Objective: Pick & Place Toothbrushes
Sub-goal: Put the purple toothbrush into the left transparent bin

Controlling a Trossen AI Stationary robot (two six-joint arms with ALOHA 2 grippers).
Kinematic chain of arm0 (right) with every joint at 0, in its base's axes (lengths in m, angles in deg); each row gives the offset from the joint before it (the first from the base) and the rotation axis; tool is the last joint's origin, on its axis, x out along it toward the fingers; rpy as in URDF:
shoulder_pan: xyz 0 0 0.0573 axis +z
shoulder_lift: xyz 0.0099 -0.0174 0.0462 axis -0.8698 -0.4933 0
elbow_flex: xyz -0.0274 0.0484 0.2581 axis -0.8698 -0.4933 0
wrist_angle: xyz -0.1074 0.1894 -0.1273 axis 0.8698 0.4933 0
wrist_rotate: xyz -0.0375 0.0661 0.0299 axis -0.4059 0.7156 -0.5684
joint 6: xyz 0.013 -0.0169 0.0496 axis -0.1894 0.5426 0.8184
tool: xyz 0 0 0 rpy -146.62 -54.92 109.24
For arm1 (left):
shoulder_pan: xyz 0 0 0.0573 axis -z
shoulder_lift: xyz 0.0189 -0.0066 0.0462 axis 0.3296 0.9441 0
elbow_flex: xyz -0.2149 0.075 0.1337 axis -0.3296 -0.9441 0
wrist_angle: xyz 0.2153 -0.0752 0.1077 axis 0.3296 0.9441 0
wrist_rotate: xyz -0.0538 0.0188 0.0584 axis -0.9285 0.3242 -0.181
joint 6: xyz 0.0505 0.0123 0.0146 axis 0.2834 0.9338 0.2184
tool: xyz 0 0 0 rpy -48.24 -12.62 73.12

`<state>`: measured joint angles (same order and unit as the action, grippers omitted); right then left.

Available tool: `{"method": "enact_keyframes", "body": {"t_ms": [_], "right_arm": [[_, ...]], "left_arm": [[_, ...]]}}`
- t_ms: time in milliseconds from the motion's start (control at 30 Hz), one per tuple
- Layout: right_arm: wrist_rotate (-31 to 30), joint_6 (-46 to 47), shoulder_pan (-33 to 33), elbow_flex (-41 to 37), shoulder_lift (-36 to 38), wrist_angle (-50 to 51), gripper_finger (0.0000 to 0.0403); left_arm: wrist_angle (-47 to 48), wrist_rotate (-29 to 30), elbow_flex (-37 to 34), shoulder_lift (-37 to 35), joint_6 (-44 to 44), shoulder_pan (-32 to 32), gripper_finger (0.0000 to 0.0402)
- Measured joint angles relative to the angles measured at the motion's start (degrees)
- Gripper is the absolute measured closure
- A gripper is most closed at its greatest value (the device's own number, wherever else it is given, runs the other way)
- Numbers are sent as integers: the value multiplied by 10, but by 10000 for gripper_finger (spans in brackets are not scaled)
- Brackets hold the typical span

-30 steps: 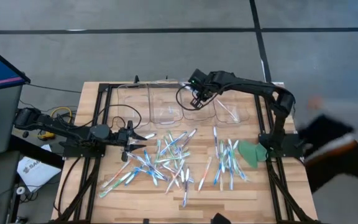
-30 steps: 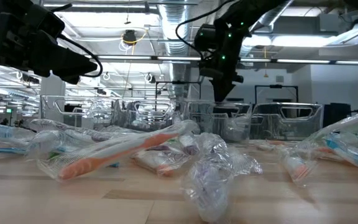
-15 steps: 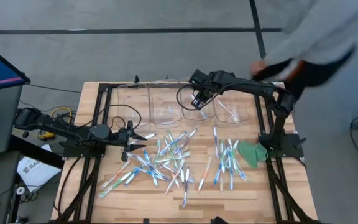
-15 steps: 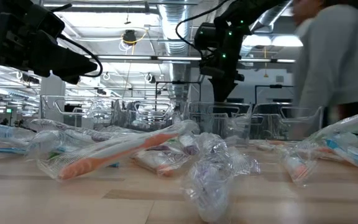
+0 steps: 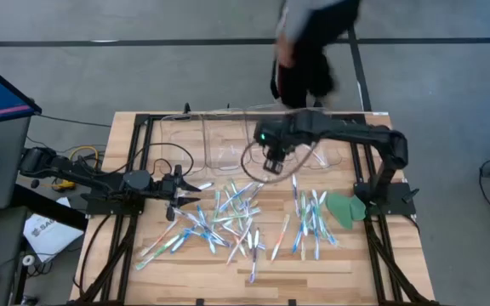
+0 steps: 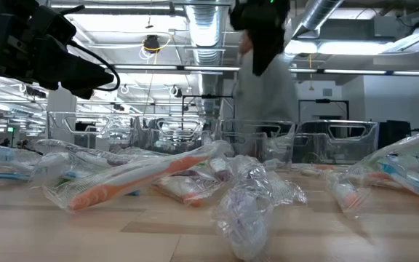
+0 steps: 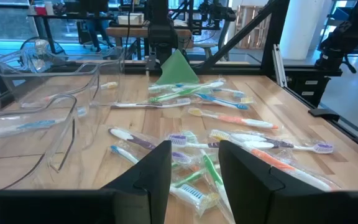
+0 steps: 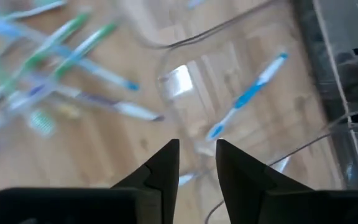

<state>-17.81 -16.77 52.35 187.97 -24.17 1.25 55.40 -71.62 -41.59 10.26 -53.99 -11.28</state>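
Many toothbrushes [image 5: 232, 217] lie loose on the wooden table, with a second cluster [image 5: 311, 217] nearer the right edge. They also fill the left wrist view [image 7: 229, 118]. My right gripper [image 5: 272, 166] hangs open above the near rim of the clear bins [image 5: 228, 144], pointing steeply down, with nothing between its fingers [image 8: 196, 158]. Below it a blue toothbrush [image 8: 247, 96] lies on the floor of one bin. My left gripper [image 5: 201, 185] waits open and level at the left of the pile [image 7: 194, 165].
A peaked green piece [image 5: 340, 208] stands by the right arm's base. A person [image 5: 309, 42] stands just beyond the table's far edge, behind the bins [image 6: 268, 94]. Black frame rails run along the table's left and right sides.
My right gripper has swung from over the far bins toward the table's near edge and the toothbrush pile, and has risen, nearing the top of the low view. A person has walked behind the table from its right toward its middle.
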Motion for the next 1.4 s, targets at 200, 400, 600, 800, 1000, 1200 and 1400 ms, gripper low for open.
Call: {"method": "enact_keyframes", "body": {"t_ms": [200, 400, 600, 800, 1000, 1200, 1400], "right_arm": [[-1, -6, 104, 0, 31, 43, 305], [-196, 68, 179, -20, 75, 111, 305], [-347, 276, 246, -139, 181, 156, 305], [-348, 363, 308, -331, 307, 77, 305], [-361, 356, 354, -520, 410, -169, 305], [-361, 69, 348, -668, 435, -509, 304], [-303, -127, 297, -749, 418, -767, 294]], "left_arm": [[1, 0, 0, 0, -22, 0, 273], [6, -17, 0, 0, -32, 0, 273], [5, -18, 0, 0, -32, 0, 272], [5, -58, 0, 0, -2, 0, 272], [5, -97, 0, 0, 16, 0, 271], [2, -97, 0, 7, -14, -1, 236], [-4, -97, 0, 26, -28, -5, 165]]}}
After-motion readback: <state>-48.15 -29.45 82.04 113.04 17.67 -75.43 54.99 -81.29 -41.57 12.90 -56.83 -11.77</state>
